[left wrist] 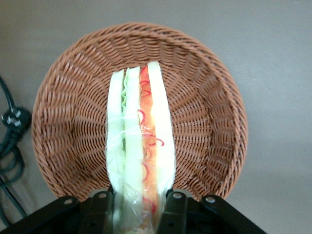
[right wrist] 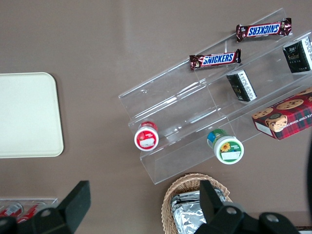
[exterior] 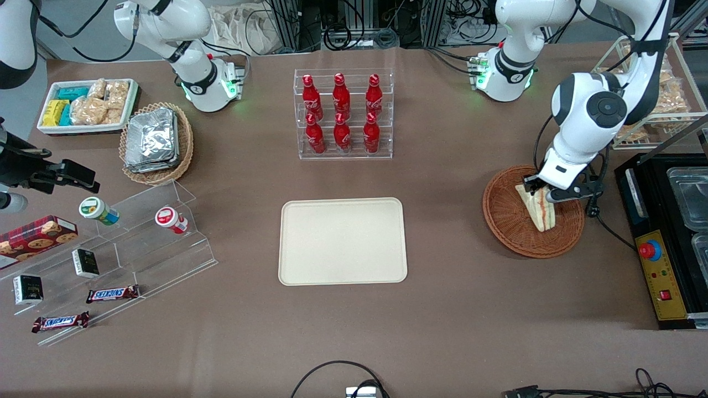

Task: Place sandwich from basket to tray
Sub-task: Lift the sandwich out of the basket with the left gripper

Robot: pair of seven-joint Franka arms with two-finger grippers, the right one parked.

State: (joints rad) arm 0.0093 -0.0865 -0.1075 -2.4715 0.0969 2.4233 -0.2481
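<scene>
The sandwich [exterior: 535, 208], a plastic-wrapped wedge of white bread with green, orange and red filling, is held up above the round reddish-brown wicker basket [exterior: 509, 221] toward the working arm's end of the table. My left gripper [exterior: 541, 192] is up above the basket, shut on the sandwich at the end farther from the front camera. In the left wrist view the black fingers [left wrist: 102, 209] press both bread faces of the sandwich [left wrist: 141, 141] over the basket [left wrist: 209, 122]. The cream tray [exterior: 343, 241] lies empty at the table's middle, also in the right wrist view [right wrist: 27, 114].
A clear rack of red bottles [exterior: 343, 113] stands farther from the camera than the tray. A black machine [exterior: 664, 243] with a red button sits beside the basket. A black plug and cable [left wrist: 12, 146] lie by the basket. Clear snack shelves [exterior: 110, 254] stand toward the parked arm's end.
</scene>
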